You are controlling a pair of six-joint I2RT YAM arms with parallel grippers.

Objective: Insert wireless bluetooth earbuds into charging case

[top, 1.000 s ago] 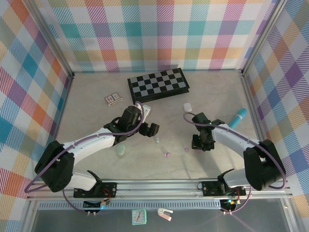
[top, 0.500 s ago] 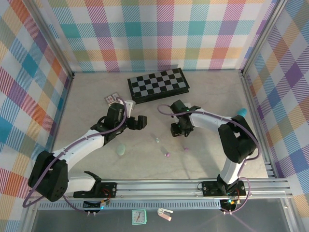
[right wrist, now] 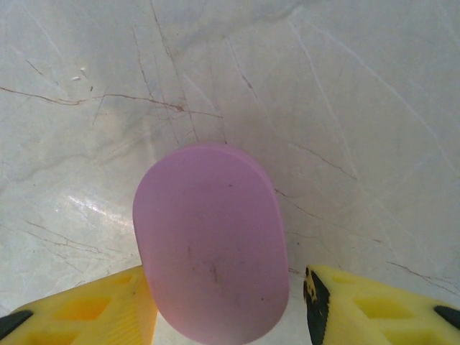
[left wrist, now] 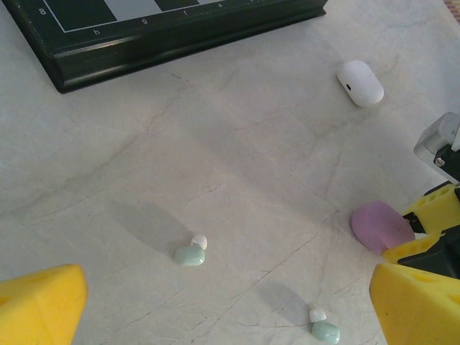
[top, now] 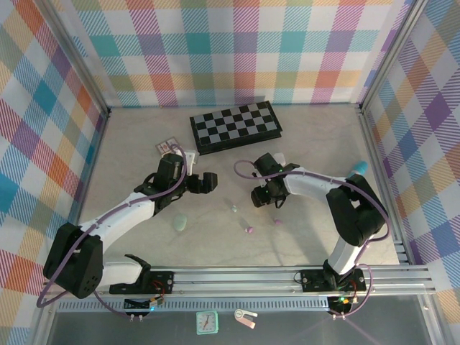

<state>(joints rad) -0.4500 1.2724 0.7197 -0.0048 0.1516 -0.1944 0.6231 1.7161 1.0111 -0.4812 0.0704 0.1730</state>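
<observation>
Two mint earbuds lie loose on the table on the near side of the chessboard. The left gripper hangs over them, its yellow fingers spread wide and holding nothing. To the right of the earbuds on that same near side, the right gripper straddles the closed lilac charging case. One finger touches its side and a sliver of table shows beside the other, so the jaws stand slack rather than clamped. A white case sits just off the chessboard's near right corner.

Each earbud looks feather-light, hard, glossy and rounded, so it is likely to squirt out of a pinch. I would take it across the fatter body, not the white tip. The lilac case also looks smooth and slippery, best held across its narrow width.
</observation>
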